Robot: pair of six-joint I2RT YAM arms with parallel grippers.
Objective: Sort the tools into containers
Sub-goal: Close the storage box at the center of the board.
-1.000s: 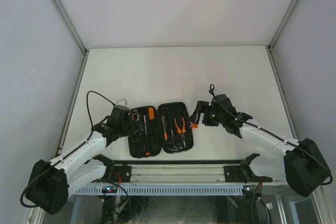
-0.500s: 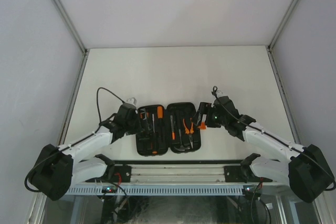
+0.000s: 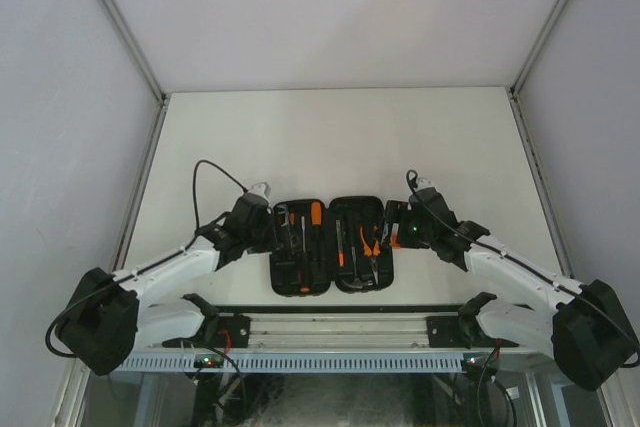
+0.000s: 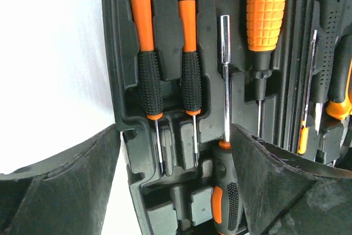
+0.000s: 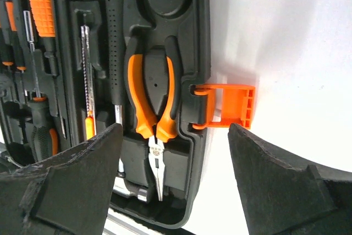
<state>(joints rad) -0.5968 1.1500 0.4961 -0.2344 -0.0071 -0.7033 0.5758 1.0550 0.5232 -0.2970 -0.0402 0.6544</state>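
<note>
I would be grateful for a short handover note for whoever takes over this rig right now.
Left gripper: jaws open, empty, straddling the tool case's left edge, by the slim screwdrivers.
Right gripper: jaws open, empty, straddling the right edge, around the pliers and orange latch.
The case lies open between the arms.
Done: every tool in view sits in a moulded slot; no loose tool shows.
Left: probably shutting and latching the case.

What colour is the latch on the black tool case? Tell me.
Orange; the small plastic latch shows best in the right wrist view.
</note>
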